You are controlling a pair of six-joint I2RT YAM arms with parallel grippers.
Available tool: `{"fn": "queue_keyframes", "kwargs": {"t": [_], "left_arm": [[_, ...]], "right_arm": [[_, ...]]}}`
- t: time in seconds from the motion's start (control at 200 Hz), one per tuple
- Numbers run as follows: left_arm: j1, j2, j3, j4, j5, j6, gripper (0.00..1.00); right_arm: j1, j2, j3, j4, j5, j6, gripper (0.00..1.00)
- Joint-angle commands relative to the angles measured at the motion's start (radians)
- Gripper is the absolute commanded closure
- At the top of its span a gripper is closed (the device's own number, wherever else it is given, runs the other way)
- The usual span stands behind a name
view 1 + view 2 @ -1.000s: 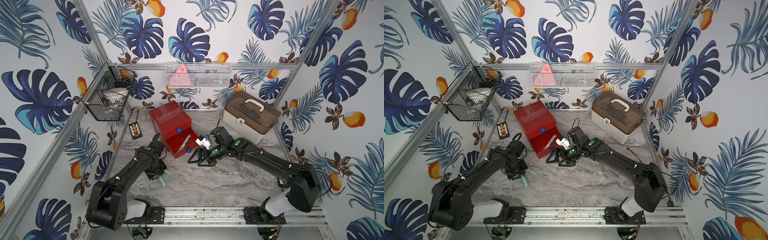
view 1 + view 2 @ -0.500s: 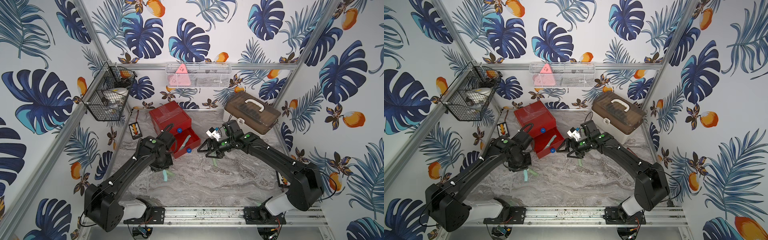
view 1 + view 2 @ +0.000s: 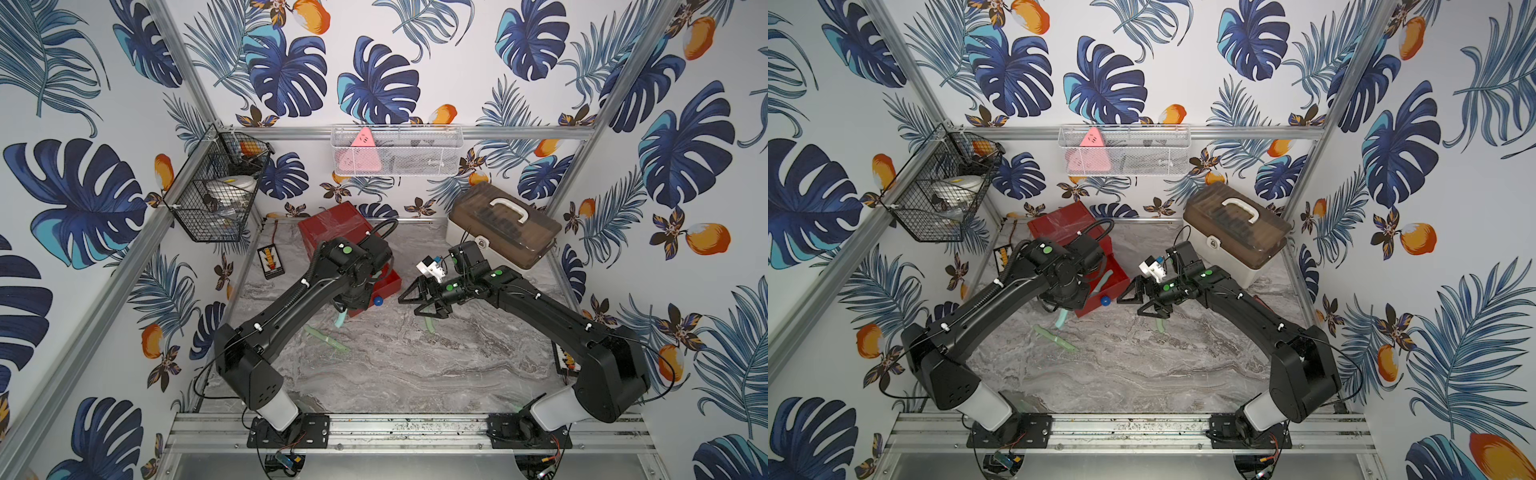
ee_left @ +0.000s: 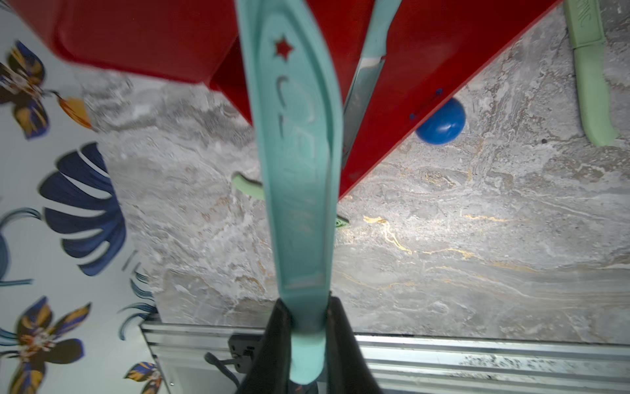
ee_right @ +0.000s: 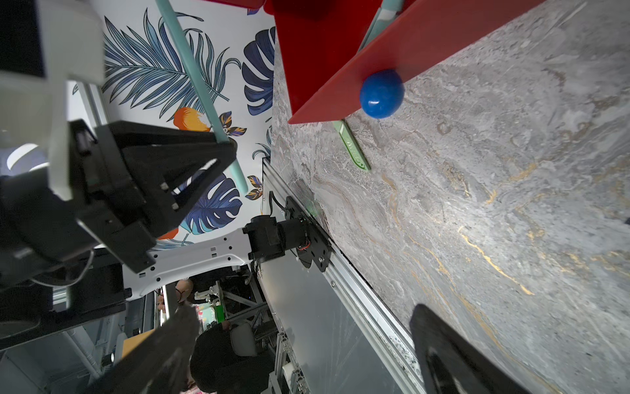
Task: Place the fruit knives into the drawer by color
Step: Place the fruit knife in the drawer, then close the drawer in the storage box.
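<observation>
The red drawer (image 3: 332, 224) stands at the back left, its bottom tray (image 3: 1115, 276) pulled out with a blue knob (image 3: 378, 300) on its front. One teal fruit knife (image 4: 375, 27) lies inside the tray. My left gripper (image 4: 306, 327) is shut on a second teal knife (image 4: 296, 170), which hangs beside the open tray (image 3: 340, 320). A green knife (image 3: 326, 337) lies on the table below it. Another green knife (image 3: 430, 324) lies under my right gripper (image 3: 409, 305), which is open, empty and right of the tray.
A beige case (image 3: 503, 232) with a brown lid sits at the back right. A black wire basket (image 3: 216, 199) hangs on the left wall and a white mesh basket (image 3: 395, 151) on the back wall. A small black device (image 3: 271, 262) lies by the left wall.
My left arm has lifted the teal knife off the table and carried it up to the open tray. My right arm has drawn back rightward from the tray, still open.
</observation>
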Motion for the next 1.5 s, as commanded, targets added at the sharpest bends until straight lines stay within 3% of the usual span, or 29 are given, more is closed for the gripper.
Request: {"fn": "queue_keyframes", "kwargs": {"t": [0.0, 0.225, 0.425, 0.505, 0.575, 0.63, 0.755, 0.861, 0.956, 1.051, 1.096, 1.206, 1.261, 1.376, 1.496], "left_arm": [[-0.030, 0.068, 0.093, -0.027, -0.190, 0.131, 0.91], [-0.059, 0.195, 0.168, 0.081, -0.318, 0.201, 0.91], [-0.051, 0.277, 0.153, 0.180, -0.368, 0.233, 0.90], [-0.039, 0.309, 0.147, 0.209, -0.333, 0.254, 0.87], [-0.036, 0.329, 0.136, 0.224, -0.352, 0.261, 0.79], [-0.028, 0.342, 0.144, 0.223, -0.370, 0.257, 0.59], [-0.009, 0.353, 0.190, 0.211, -0.366, 0.224, 0.35], [-0.007, 0.344, 0.233, 0.206, -0.336, 0.200, 0.24], [-0.011, 0.322, 0.257, 0.183, -0.305, 0.169, 0.22], [-0.020, 0.285, 0.284, 0.166, -0.264, 0.140, 0.21], [-0.026, 0.267, 0.303, 0.167, -0.240, 0.135, 0.20], [-0.031, 0.231, 0.381, 0.164, -0.214, 0.127, 0.17], [-0.017, 0.229, 0.440, 0.157, -0.215, 0.125, 0.13], [0.061, 0.243, 0.550, 0.170, -0.178, 0.108, 0.11], [0.226, 0.238, 0.543, 0.235, -0.060, -0.007, 0.12]], "right_arm": [[-0.003, 0.005, 0.006, 0.014, -0.010, -0.002, 0.00], [-0.009, 0.015, 0.010, 0.000, -0.024, -0.002, 0.00], [-0.035, 0.010, 0.017, -0.029, -0.042, -0.017, 0.00], [-0.050, 0.002, 0.018, -0.046, -0.045, -0.025, 0.00], [-0.068, -0.006, 0.018, -0.061, -0.049, -0.036, 0.00], [-0.082, -0.011, 0.012, -0.070, -0.054, -0.042, 0.00], [-0.118, -0.031, -0.023, -0.064, -0.063, -0.036, 0.00], [-0.138, -0.047, -0.080, -0.010, -0.080, 0.009, 0.00], [-0.148, -0.050, -0.113, 0.049, -0.086, 0.060, 0.03], [-0.154, -0.037, -0.143, 0.143, -0.105, 0.139, 0.16], [-0.153, -0.028, -0.159, 0.204, -0.112, 0.189, 0.31], [-0.154, 0.002, -0.208, 0.402, -0.124, 0.360, 0.84], [-0.153, 0.024, -0.235, 0.521, -0.124, 0.463, 0.98], [-0.154, 0.093, -0.289, 0.791, -0.103, 0.687, 1.00], [-0.149, 0.194, -0.360, 1.115, -0.036, 0.951, 1.00]]}}
